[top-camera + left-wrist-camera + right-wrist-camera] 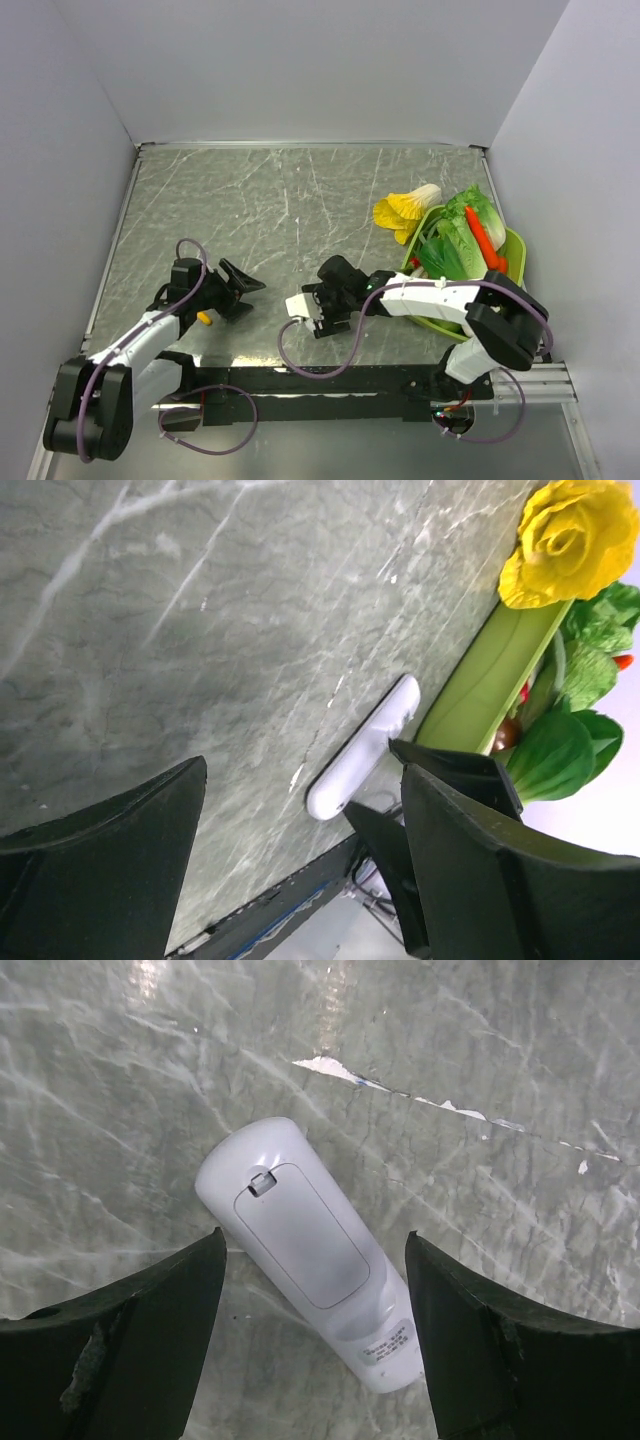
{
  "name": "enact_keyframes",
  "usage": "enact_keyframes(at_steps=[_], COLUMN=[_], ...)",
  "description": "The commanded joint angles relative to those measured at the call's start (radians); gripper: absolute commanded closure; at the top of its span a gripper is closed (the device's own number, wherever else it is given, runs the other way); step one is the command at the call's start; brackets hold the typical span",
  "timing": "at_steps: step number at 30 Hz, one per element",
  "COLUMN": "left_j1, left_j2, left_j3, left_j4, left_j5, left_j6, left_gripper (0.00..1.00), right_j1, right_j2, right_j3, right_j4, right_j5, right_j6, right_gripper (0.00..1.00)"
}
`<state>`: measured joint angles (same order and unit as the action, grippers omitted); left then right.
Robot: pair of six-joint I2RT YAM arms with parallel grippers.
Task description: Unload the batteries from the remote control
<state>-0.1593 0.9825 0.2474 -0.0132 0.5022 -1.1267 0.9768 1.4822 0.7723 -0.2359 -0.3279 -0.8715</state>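
Observation:
The white remote control [310, 1250] lies flat on the marble table, back side up, with its battery cover closed, so the batteries are hidden. My right gripper [313, 1245] is open just above it, one finger on each side and neither touching. In the top view the remote [297, 305] shows at the right gripper's [314, 310] tip. My left gripper [240, 285] is open and empty, left of the remote. The left wrist view shows the remote [365, 748] ahead, between its open fingers [120, 850].
A yellow-orange stick-like tool [205, 318] lies beside the left arm. A green tray [515, 250] of toy vegetables stands at the right, with a yellow-white cabbage [405, 207] beside it. Grey walls enclose the table on three sides.

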Motion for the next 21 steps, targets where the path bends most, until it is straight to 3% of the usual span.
enact_keyframes(at_steps=[1, 10, 18, 21], left_j1=[0.027, 0.043, 0.043, 0.041], left_j2=[0.042, 0.120, 0.078, 0.059], left_j3=[0.032, 0.013, 0.010, 0.004], left_j4=[0.005, 0.085, 0.061, 0.058], left_j5=[0.064, 0.127, 0.085, 0.081], left_j6=[0.064, 0.079, 0.094, 0.093], left_gripper=[0.17, 0.18, 0.20, 0.20], right_j1=[0.010, 0.020, 0.013, 0.008], right_j2=[0.035, 0.159, 0.323, 0.348], right_j3=[0.019, 0.082, 0.273, 0.285], right_j4=[0.044, -0.019, -0.225, -0.229], right_j5=[0.024, 0.023, -0.057, -0.074], right_j6=[-0.101, -0.149, -0.135, -0.124], right_gripper=[0.21, 0.27, 0.53, 0.62])
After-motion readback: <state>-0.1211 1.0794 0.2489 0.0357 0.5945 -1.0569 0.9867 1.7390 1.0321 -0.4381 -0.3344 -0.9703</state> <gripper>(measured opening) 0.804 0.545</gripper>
